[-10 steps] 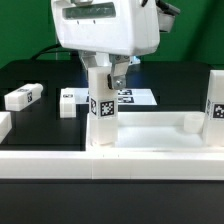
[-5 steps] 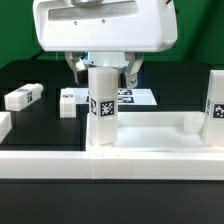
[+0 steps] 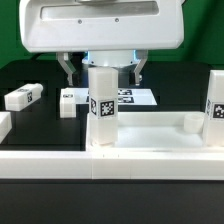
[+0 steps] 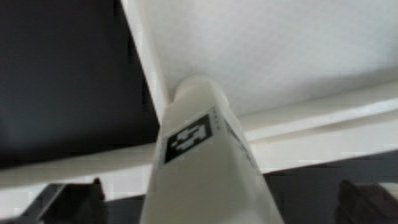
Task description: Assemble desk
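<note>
The white desk top [image 3: 150,132] lies tray-like on the black table. One square white leg [image 3: 101,105] with a tag stands upright in its corner socket at the exterior view's left. A second leg [image 3: 215,102] stands upright at the right. My gripper [image 3: 102,68] is open above the first leg, one finger on each side of its top, apart from it. In the wrist view the leg [image 4: 205,150] runs between the dark fingertips [image 4: 63,205], which do not touch it, so my gripper [image 4: 217,205] holds nothing.
Two loose legs [image 3: 22,97] [image 3: 68,101] lie on the table at the back left. The marker board [image 3: 138,97] lies behind the gripper. A long low white rail [image 3: 110,165] runs along the front. Another white part [image 3: 3,125] shows at the left edge.
The fingers have spread apart and let go of the upright leg. The gripper body fills more of the exterior view. The leg stays standing.
</note>
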`<action>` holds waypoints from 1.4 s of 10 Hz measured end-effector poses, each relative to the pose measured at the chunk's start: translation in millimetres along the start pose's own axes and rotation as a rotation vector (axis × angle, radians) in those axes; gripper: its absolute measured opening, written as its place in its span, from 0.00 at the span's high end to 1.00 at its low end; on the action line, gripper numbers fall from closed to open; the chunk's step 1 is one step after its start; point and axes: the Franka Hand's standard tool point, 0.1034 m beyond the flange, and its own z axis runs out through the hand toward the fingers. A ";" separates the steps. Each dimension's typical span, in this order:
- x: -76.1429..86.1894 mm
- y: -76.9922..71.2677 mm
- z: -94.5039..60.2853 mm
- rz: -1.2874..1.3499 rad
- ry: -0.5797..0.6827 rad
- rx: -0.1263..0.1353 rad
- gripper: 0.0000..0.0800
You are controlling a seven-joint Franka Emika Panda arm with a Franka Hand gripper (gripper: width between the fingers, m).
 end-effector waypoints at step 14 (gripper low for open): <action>2.0 -0.1 -0.4 -0.182 0.009 0.010 0.64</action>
